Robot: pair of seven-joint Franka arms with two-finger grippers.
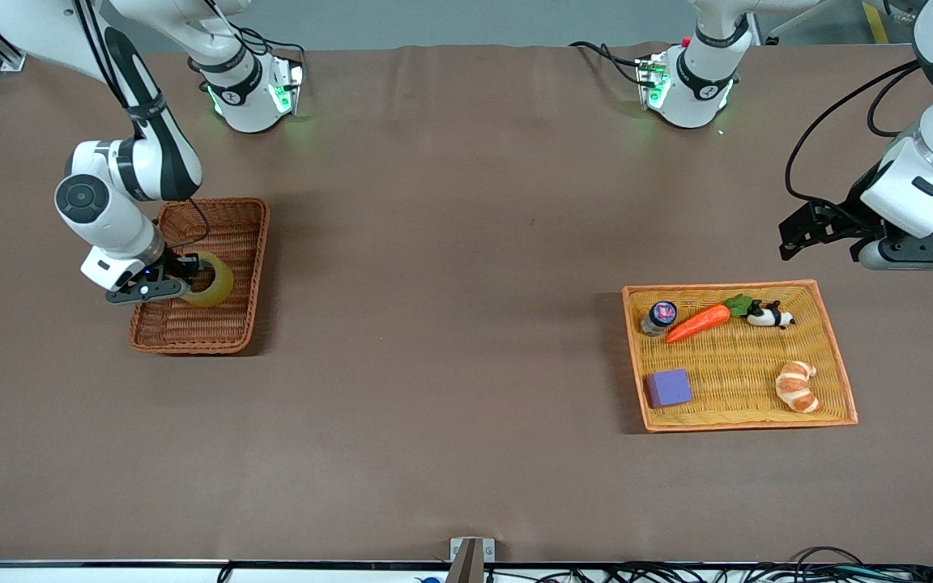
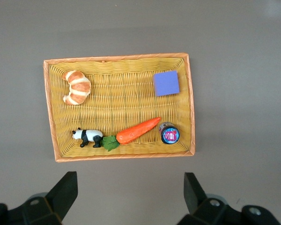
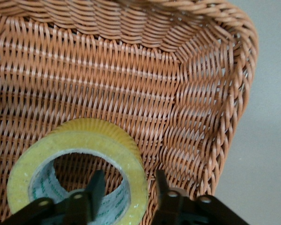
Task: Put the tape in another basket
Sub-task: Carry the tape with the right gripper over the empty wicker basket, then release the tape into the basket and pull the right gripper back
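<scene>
The tape [image 1: 216, 285], a yellowish ring with a grey core, lies in the reddish-brown wicker basket [image 1: 227, 212] at the right arm's end of the table. My right gripper [image 1: 189, 279] is down in the basket and straddles the ring's wall. In the right wrist view, one finger [image 3: 96, 183] is inside the hole of the tape [image 3: 84, 136] and the other is outside it, each a little off the wall. The right gripper [image 3: 128, 176] is open, with the basket wall [image 3: 201, 93] close beside it. My left gripper [image 1: 796, 237] is open and empty, and waits in the air at the left arm's end.
A shallow yellow tray with an orange rim [image 1: 758, 284] lies near the left arm's end, also in the left wrist view [image 2: 117, 57]. It holds a dark-lidded jar [image 1: 660, 316], a toy carrot [image 1: 697, 322], a panda figure [image 1: 770, 315], a croissant [image 1: 797, 386] and a purple block [image 1: 668, 388].
</scene>
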